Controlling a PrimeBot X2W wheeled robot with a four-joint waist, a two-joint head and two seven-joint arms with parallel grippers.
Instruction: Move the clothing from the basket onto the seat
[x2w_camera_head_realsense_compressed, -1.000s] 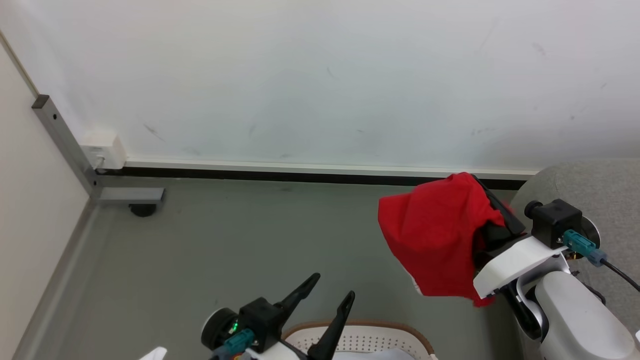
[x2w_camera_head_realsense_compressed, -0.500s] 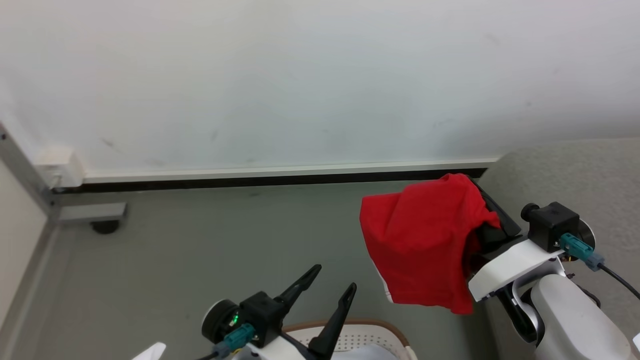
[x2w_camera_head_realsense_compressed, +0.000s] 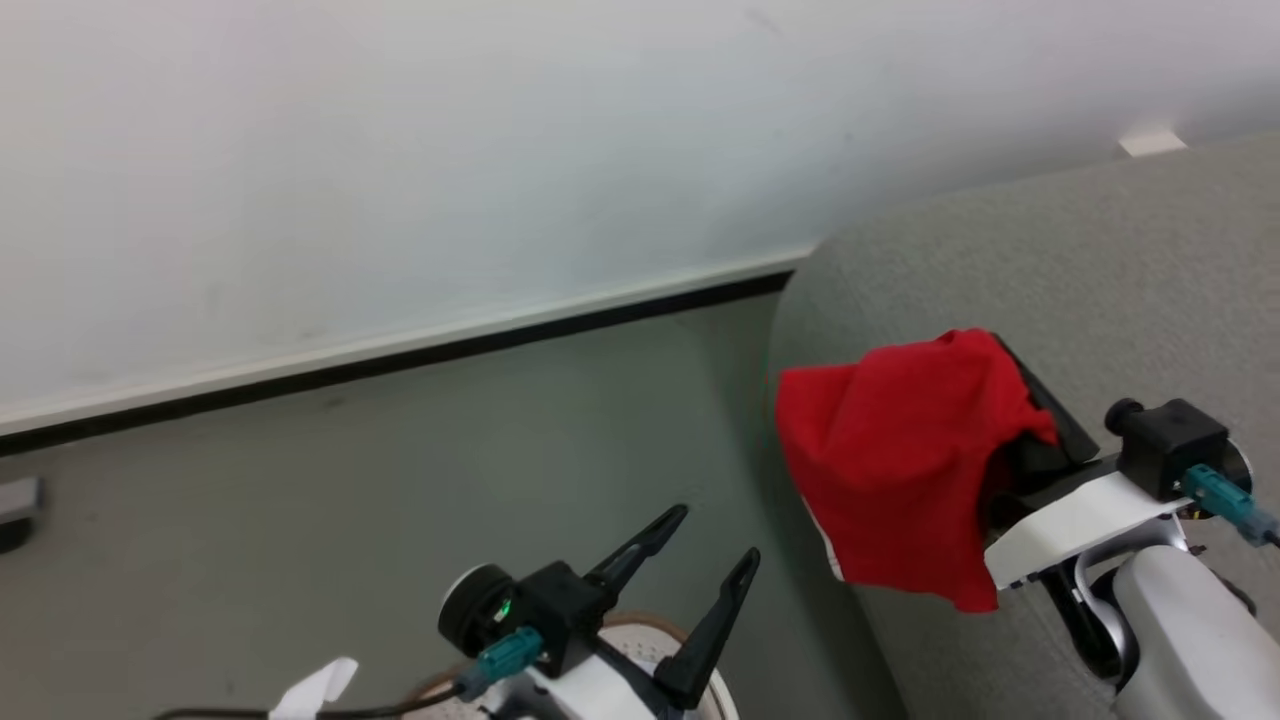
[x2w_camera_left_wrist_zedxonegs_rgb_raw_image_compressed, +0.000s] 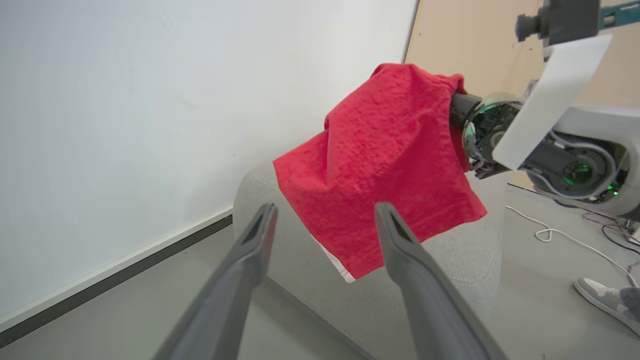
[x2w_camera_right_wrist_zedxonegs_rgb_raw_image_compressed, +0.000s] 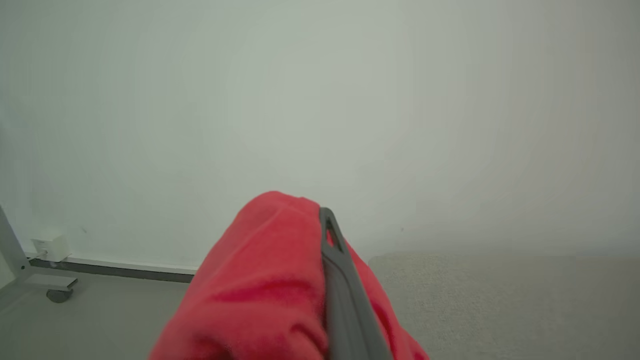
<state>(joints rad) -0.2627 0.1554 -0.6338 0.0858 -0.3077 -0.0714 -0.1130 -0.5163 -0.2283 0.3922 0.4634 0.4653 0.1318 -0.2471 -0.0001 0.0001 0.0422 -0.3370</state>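
Clothing (x2w_camera_head_realsense_compressed: 900, 470) over right gripper (x2w_camera_right_wrist_zedxonegs_rgb_raw_image_compressed: 322, 217), long axis vertical, white-trimmed hem down.

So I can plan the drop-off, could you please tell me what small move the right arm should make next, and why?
Probably swing the right gripper farther right, over the sofa, before releasing. The red garment clamped in it hangs by the sofa's rounded arm, close to its outer edge beside the floor, so opening here might let it slide off.
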